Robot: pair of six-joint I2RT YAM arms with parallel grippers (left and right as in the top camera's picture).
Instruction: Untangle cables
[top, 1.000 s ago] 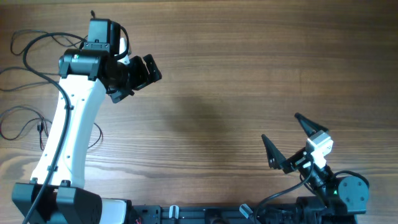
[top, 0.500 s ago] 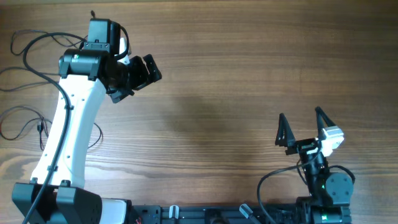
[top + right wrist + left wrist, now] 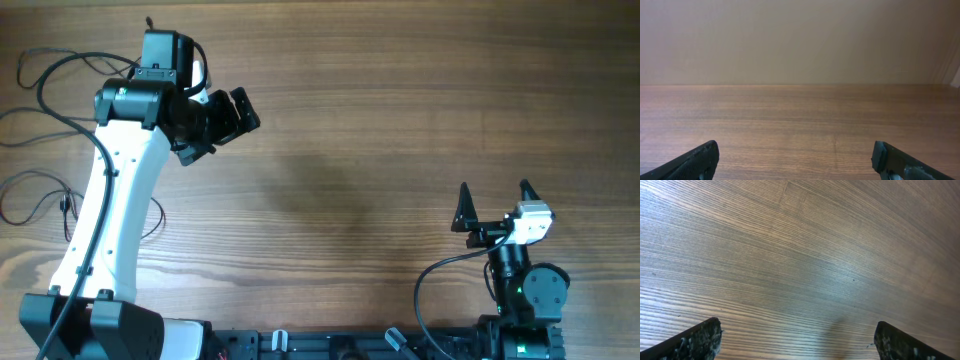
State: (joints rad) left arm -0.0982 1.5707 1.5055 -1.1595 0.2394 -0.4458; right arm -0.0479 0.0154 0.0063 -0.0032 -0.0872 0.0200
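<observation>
Here, cables (image 3: 62, 205) lie leftward on the wooden table (image 3: 380, 120), beige wall (image 3: 800, 40) beyond.

thin black cables (image 3: 62, 205), brown wood-grain table (image 3: 400, 120), white left arm (image 3: 115, 190)

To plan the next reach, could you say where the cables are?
In the overhead view, the cables lie at the table edge, left of the left arm.

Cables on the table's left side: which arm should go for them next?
Left, likely. The cables lie beside the left arm; the left gripper is open and closer. The right gripper, open too, sits far across the table.
</observation>
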